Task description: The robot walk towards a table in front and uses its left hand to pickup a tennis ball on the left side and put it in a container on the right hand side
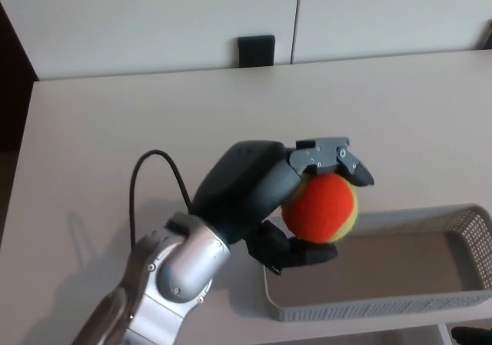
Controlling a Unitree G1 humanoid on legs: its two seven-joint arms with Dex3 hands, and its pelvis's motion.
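Observation:
An orange and yellow-green tennis ball (323, 207) is held in my left hand (296, 199), whose black fingers are shut on it from above and below. The hand and ball hang over the left end of a grey mesh container (430, 220), which lies on the white table (115, 130) at the lower right. My silver left forearm (165, 272) comes in from the lower left. Only a black fingertip of my right hand shows, at the lower right corner.
A black bracket (256, 51) sits at the table's far edge against white wall panels. A black cable (154, 176) loops off my left wrist. The table's left edge borders a dark floor area (11, 91). The container's inside looks empty.

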